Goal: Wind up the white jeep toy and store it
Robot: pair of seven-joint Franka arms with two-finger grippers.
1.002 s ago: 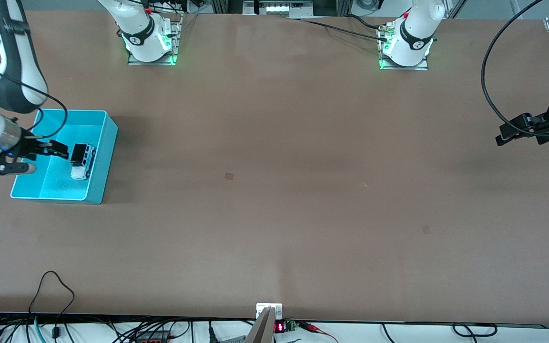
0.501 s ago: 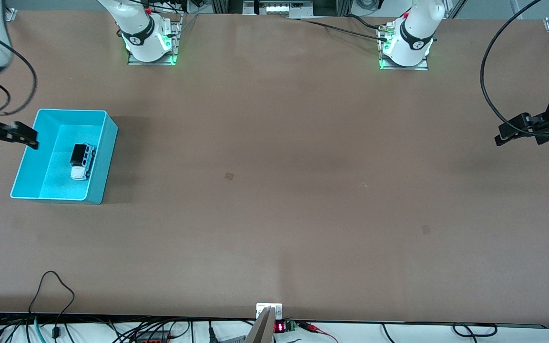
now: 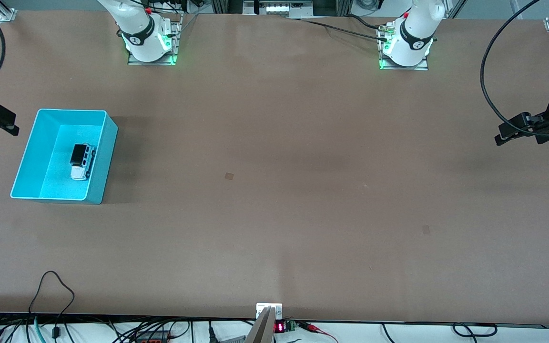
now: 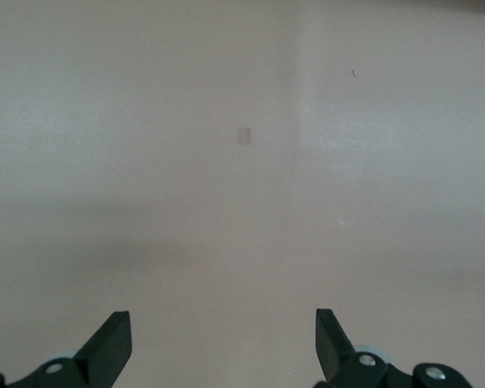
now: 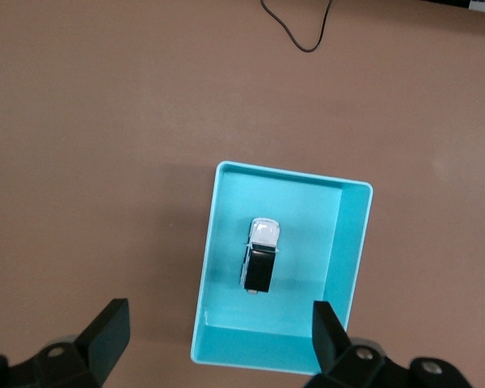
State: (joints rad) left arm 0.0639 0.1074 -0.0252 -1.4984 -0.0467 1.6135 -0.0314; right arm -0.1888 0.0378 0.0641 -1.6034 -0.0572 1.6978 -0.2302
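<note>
White jeep toy (image 3: 82, 162) already resting in turquoise bin (image 3: 105, 162) at right arm's end of tabletop (image 3: 274, 190). Right gripper (image 5: 214, 339) high above bin, left gripper (image 4: 224, 347) waiting over bare tabletop, jaws apart and empty on both. Best kept clear of bin.

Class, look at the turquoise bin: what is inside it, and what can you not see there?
Inside the turquoise bin the white jeep toy stands on its wheels, alone on the floor. Its underside and the patch of floor beneath it are covered.
</note>
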